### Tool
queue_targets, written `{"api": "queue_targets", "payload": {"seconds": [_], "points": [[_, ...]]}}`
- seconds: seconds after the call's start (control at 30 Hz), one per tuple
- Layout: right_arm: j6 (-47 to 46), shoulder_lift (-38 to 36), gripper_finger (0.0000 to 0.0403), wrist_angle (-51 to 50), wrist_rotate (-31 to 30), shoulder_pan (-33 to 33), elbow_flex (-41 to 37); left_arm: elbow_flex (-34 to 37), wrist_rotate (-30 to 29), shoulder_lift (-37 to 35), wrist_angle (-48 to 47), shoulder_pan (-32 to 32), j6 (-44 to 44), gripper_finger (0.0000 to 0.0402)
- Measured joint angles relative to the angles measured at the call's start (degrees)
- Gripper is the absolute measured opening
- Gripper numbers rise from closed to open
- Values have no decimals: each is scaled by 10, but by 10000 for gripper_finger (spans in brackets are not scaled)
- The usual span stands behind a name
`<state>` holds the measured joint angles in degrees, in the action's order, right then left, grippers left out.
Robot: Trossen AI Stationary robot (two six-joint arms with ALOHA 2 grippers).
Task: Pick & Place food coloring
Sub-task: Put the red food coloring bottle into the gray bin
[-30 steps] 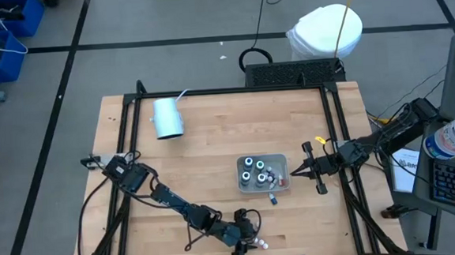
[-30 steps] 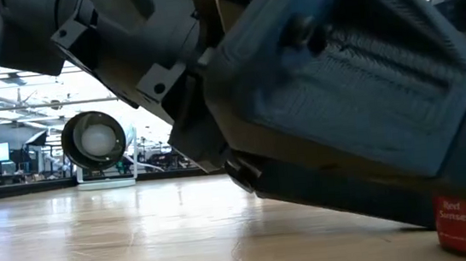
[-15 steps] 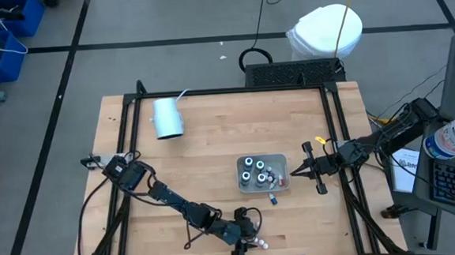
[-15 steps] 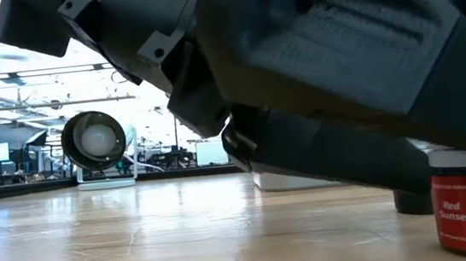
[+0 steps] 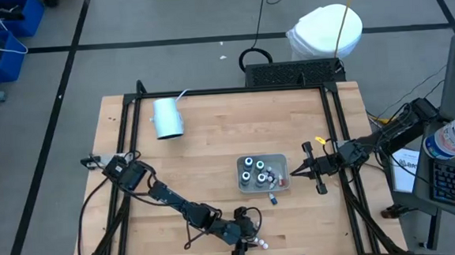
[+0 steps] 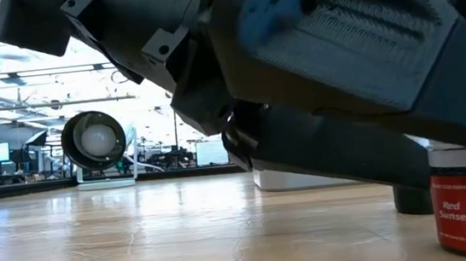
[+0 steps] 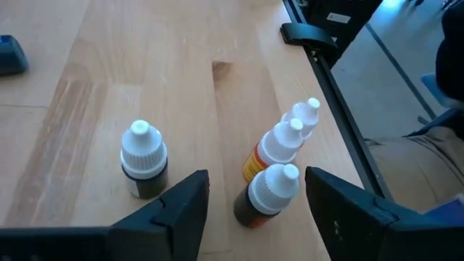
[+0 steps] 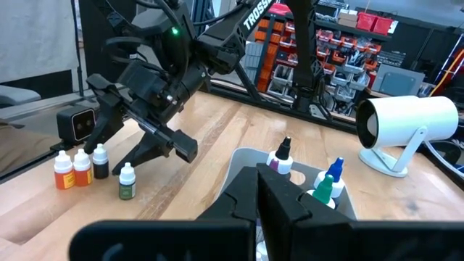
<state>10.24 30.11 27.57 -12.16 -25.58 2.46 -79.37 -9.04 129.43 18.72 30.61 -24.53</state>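
Observation:
Four white-capped food coloring bottles stand near the table's front edge (image 5: 258,241). In the left wrist view a dark one (image 7: 265,197) stands between my left gripper's (image 7: 255,181) open fingers, with gaps on both sides. Two orange ones (image 7: 279,150) stand behind it, and a green one (image 7: 143,161) stands apart outside the fingers. The translucent tray (image 5: 285,171) holds dark jars and more bottles. My right gripper (image 5: 293,172) hangs shut, just right of the tray.
A blue bottle (image 5: 272,197) lies on the table just in front of the tray. A white lamp stands at the far left. Black frame rails (image 5: 341,136) run along the table's edges. Bare wood lies between the lamp and the tray.
In the low view my left arm has risen slightly, baring more of the red-labelled bottle under it. The bottles have stayed where they stood.

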Motion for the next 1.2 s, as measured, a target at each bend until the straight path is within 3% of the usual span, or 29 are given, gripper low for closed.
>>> {"api": "queue_targets", "payload": {"seconds": [0.47,0.7,0.97,1.2], "points": [[-1,0,0,-3,0,0,0,0,21,0,1,-2,9,72],[4,0,0,-9,0,0,0,1,52,-34,-45,0,10,70],[5,0,0,-8,0,0,0,1,-8,-147,-133,-2,41,80],[10,0,0,1,0,0,0,0,-50,-224,-130,-42,134,69]]}}
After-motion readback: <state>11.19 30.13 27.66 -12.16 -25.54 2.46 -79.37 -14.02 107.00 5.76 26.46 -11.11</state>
